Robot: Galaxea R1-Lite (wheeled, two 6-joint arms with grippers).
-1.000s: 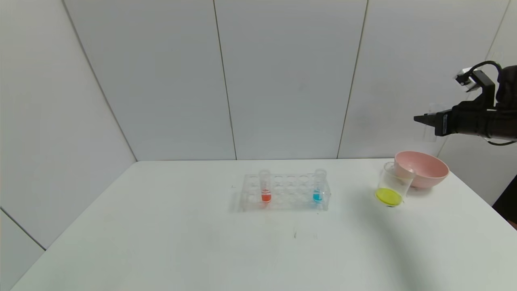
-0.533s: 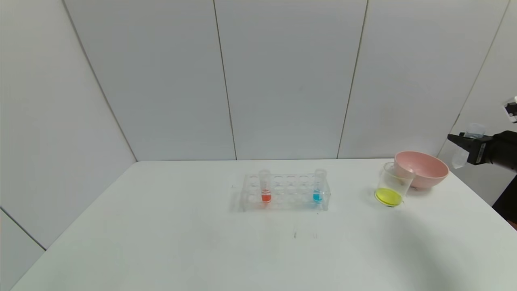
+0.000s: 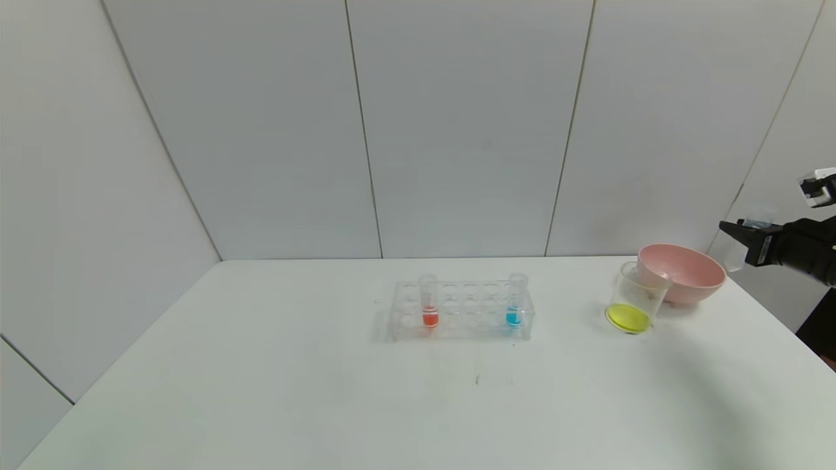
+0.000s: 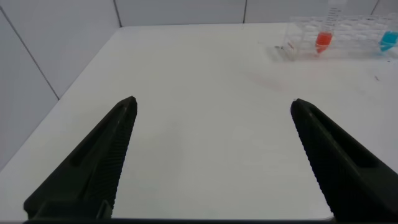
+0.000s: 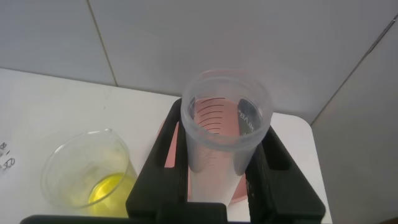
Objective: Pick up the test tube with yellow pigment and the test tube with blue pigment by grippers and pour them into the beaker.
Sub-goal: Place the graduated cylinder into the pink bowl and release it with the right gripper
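The right hand, clenched on the emptied yellow tube, has dropped from high above to just beside the pink bowl. The beaker holds yellow liquid. The blue tube waits in the rack. The left hand hangs released over the counter.

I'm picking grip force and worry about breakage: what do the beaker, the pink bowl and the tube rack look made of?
The beaker: clear, glossy glass or hard plastic; the yellow liquid shows through, but the look doesn't settle which.
The pink bowl: opaque, matte, evenly coloured, probably plastic.
The tube rack: transparent with bright edges, likely acrylic.
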